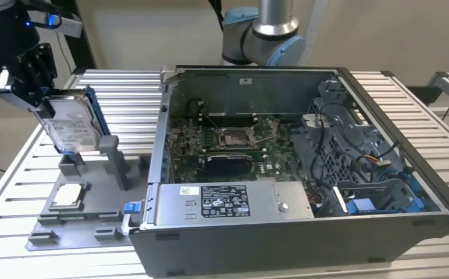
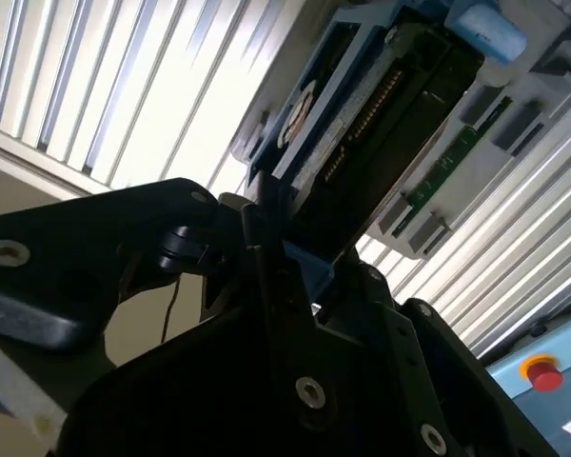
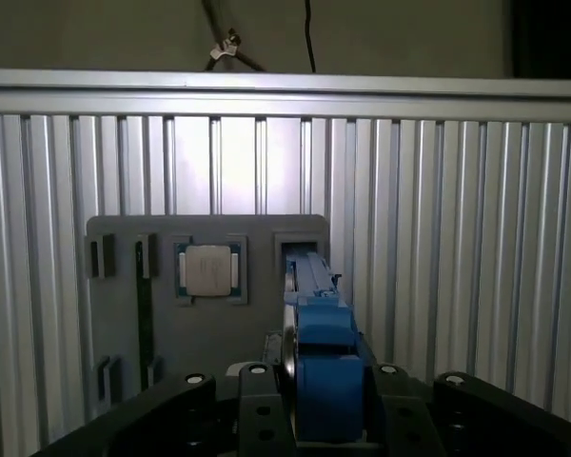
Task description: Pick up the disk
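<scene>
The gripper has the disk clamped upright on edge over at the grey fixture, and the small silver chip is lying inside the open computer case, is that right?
Not quite. The exterior view shows the chip lying on the grey fixture, outside the computer case. The rest holds: the gripper clamps the disk upright on edge at that fixture.

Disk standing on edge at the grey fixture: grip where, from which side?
Top edge of the disk, from above, clamping across its thin width: it stands near-upright on edge, its lower end at the grey fixture. The gripper is shut on it there.
</scene>
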Tool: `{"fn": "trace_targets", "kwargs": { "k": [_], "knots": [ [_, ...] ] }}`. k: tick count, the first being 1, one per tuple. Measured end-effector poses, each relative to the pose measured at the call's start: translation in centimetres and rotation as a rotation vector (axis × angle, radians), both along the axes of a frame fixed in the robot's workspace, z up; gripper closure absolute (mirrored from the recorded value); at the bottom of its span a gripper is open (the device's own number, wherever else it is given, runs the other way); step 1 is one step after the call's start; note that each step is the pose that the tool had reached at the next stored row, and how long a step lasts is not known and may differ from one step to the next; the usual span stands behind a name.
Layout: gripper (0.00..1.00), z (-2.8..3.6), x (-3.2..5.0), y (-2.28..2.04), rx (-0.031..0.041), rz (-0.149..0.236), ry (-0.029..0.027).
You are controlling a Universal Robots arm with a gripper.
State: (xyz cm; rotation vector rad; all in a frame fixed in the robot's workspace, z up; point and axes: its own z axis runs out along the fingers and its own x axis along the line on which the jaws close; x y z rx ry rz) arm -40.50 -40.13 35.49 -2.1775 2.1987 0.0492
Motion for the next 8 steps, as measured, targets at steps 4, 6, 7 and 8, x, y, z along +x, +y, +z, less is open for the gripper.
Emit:
{"fn": "trace_targets", "kwargs": {
  "k": [4,6,7,8],
  "knots": [
    [1.0,1.84,0.0,0.0,0.0,0.0,0.0],
    [1.0,2.74,0.0,0.0,-0.0001,0.0,0.0001],
    [1.0,3.19,0.0,0.0,0.0,0.0,-0.0001],
    [1.0,3.66,0.0,0.0,0.0001,0.0,-0.0002]
  ]
}}
